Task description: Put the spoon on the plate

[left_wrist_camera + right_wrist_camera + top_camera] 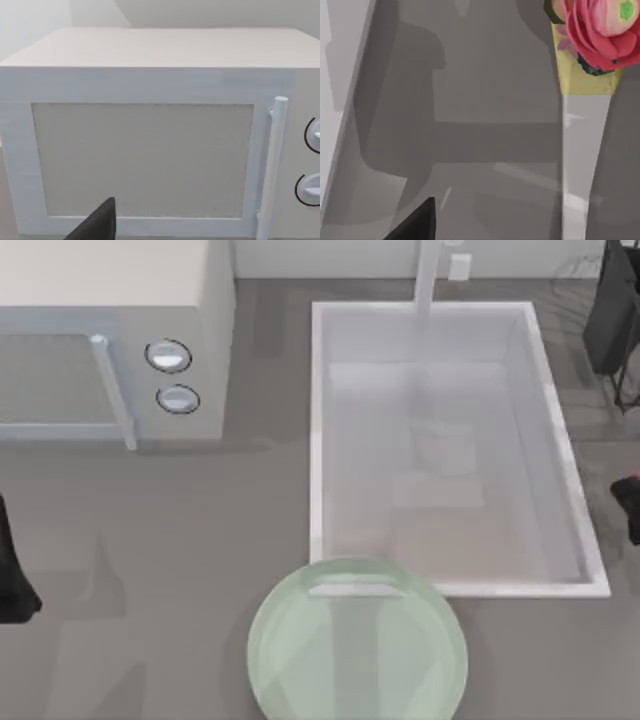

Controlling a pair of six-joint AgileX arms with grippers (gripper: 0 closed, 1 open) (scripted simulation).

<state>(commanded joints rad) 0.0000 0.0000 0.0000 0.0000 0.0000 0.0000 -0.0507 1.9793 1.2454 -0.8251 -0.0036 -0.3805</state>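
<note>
A: Where's the plate? (357,645)
B: Mint-green, glossy, at the table's (180,560) front edge, a bit right of centre; its near rim runs off the top view; it sits just in front of the white sink basin (450,440), rim close to the basin's front wall.

A: And the spoon? (585,120)
B: I see it in my right wrist view; pale handle with a yellowish collar and a red-pink flower ornament (600,30) at the end; it lies over the grey surface, close under the camera; bowl out of frame.

A: Right gripper state?
B: Can't tell; one dark fingertip (417,222) shows in the right wrist view, the other is out of frame; in the top view my right arm (628,505) is a dark shape at the table's right edge, beside the basin's right wall.

A: Left arm?
B: My left arm (12,575) is parked at the table's left edge; its wrist view faces the microwave (150,140), door shut, vertical handle (274,165), two knobs; grip state can't tell either.

A: Microwave location?
B: Back left corner of the table, left of the basin.
</note>
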